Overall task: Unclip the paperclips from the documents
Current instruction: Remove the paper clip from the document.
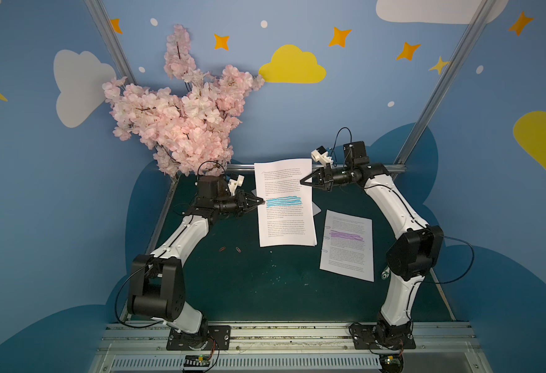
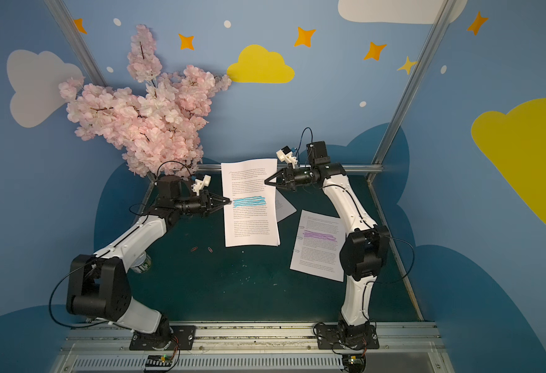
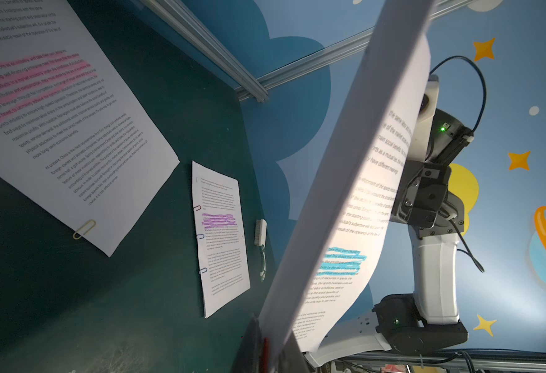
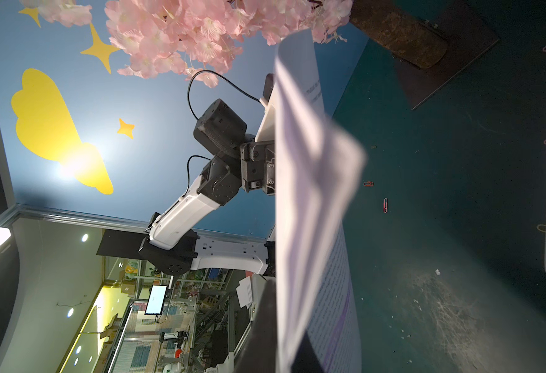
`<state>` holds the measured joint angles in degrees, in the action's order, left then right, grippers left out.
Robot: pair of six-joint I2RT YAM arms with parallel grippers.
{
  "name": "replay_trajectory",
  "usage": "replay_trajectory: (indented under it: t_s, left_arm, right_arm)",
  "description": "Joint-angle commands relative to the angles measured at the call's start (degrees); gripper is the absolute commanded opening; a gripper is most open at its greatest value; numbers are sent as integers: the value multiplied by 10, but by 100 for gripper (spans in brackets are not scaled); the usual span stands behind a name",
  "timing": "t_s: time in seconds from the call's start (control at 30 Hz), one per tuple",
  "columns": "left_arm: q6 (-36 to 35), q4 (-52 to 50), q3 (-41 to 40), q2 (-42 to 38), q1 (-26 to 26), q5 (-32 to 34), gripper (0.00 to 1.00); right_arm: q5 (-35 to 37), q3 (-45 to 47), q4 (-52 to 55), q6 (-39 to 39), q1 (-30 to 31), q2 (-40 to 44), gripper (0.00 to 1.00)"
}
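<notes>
In both top views a document with a blue highlighter band (image 1: 284,203) (image 2: 250,202) hangs above the dark green table (image 1: 265,290) between my two grippers. My left gripper (image 1: 262,202) (image 3: 273,352) is closed at its left edge, with a red paperclip (image 3: 266,350) between the fingers. My right gripper (image 1: 301,181) (image 4: 284,339) is shut on the right edge. A purple-band document (image 1: 347,245) lies flat with three clips, one being (image 3: 200,236). The pink-band document (image 3: 55,129) lies below, with a gold clip (image 3: 84,229). Two loose red clips (image 1: 222,249) (image 1: 238,249) lie on the table.
A pink blossom tree (image 1: 181,113) on a dark base (image 4: 397,29) stands at the back left, close to my left arm. A small white brush (image 3: 260,231) lies by the purple-band document. A can (image 2: 140,263) sits under my left arm. An aluminium rail (image 1: 362,168) borders the back.
</notes>
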<state>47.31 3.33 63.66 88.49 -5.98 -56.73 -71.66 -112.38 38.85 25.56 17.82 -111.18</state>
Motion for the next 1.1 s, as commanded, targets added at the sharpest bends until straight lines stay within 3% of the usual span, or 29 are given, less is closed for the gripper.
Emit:
replay_trajectory:
  t_s: [0.0, 0.2, 1.07]
  left_arm:
    - [-17, -13, 11, -19, 2, 1, 12]
    - [-24, -22, 15, -15, 3, 4, 4]
    - [-75, -86, 5, -31, 18, 22, 4]
  right_arm:
    - [-4, -2, -2, 0, -2, 20, 0]
    - [-4, -2, -3, 1, -5, 19, 0]
    - [1, 19, 2, -5, -48, 50, 0]
